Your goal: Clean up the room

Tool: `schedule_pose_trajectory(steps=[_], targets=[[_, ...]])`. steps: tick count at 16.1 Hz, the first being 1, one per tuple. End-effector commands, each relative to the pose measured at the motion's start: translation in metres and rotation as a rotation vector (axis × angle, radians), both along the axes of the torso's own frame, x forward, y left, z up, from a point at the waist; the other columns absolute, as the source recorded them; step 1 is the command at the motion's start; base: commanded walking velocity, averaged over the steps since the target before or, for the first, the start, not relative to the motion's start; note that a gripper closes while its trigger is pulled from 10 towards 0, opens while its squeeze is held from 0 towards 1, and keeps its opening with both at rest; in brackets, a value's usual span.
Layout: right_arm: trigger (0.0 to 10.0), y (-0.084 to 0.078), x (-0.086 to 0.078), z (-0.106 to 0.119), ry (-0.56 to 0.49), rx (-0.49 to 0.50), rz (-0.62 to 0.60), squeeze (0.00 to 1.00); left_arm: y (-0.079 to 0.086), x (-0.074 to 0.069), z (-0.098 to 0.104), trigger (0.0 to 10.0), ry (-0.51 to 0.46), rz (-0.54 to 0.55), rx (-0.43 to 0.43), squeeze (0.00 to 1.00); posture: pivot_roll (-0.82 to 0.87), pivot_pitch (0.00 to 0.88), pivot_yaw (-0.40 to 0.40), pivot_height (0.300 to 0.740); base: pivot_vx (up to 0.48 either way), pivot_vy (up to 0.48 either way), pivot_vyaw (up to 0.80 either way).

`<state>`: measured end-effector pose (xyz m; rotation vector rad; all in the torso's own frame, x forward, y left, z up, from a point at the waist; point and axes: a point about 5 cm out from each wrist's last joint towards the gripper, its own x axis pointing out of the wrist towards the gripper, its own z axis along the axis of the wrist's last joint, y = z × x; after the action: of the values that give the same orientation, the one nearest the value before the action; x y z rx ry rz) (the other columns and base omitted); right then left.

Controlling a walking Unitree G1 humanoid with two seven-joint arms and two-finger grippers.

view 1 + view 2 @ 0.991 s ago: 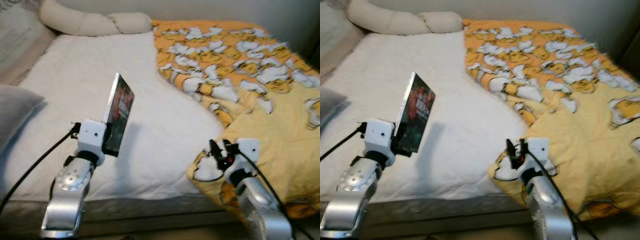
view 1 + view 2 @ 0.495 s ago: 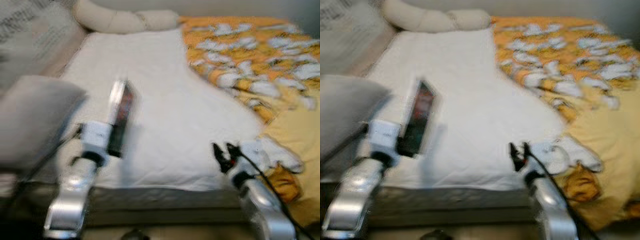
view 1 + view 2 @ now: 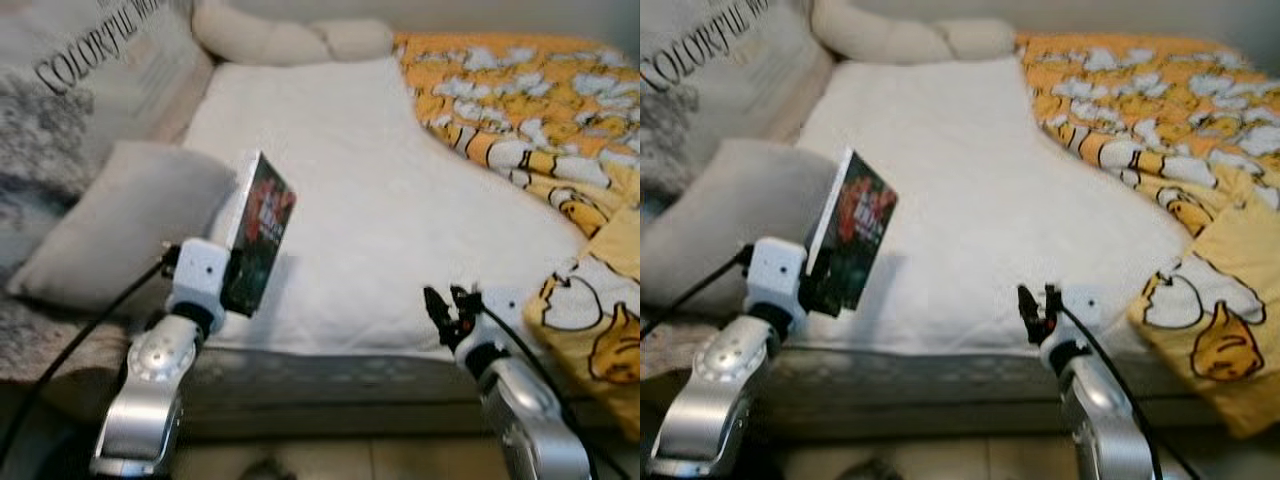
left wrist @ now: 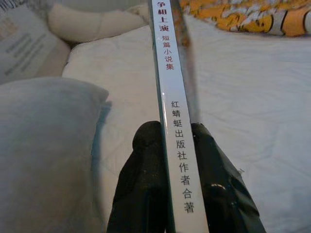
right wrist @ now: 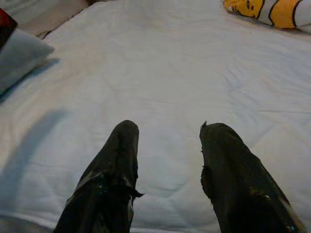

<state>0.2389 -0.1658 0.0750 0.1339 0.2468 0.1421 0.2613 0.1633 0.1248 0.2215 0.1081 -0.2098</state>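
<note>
My left gripper [image 3: 232, 283] is shut on a thin book [image 3: 261, 228] with a dark red cover, held upright above the near left edge of the bed. In the left wrist view the book's white spine [image 4: 173, 126] with printed characters stands clamped between the two black fingers [image 4: 141, 189]. My right gripper [image 3: 447, 308] hovers open over the near edge of the white mattress [image 3: 380, 210], nothing between its fingers [image 5: 116, 170]. The yellow duck-print blanket [image 3: 560, 150] covers the bed's right side, beyond the right gripper.
A grey pillow [image 3: 120, 225] lies at the bed's left, just behind the book. A large printed cushion [image 3: 90, 80] leans at the far left, and a cream bolster [image 3: 290, 40] lies along the head of the bed. Floor [image 3: 400, 465] shows below the mattress edge.
The camera has swung left, bringing the grey pillow and printed cushion into view and pushing the blanket to the right. The right gripper now sits over white mattress instead of the blanket.
</note>
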Motion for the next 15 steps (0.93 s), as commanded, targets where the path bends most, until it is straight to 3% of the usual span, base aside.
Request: schedule_pose_trajectory(steps=[1,4,15], targets=[[10.0,0.0051,0.0017,0.002,-0.003,0.019,0.012,0.0,0.0042,0.0,0.0108,10.0,-0.054,0.006,0.0,0.0,0.07,0.0,0.022,0.74,0.0,0.0,0.0],[10.0,0.0049,0.0019,0.0018,-0.001,0.024,0.011,0.0,0.0007,-0.0011,0.009,10.0,-0.028,-0.026,-0.009,0.0,0.07,0.0,0.021,0.74,0.0,0.0,0.0],[10.0,0.0062,0.0021,0.0012,0.011,0.001,0.049,0.0,0.0045,-0.0017,0.0079,10.0,-0.01,0.007,-0.029,0.0,0.07,0.0,0.008,0.74,0.305,0.0,0.04]])
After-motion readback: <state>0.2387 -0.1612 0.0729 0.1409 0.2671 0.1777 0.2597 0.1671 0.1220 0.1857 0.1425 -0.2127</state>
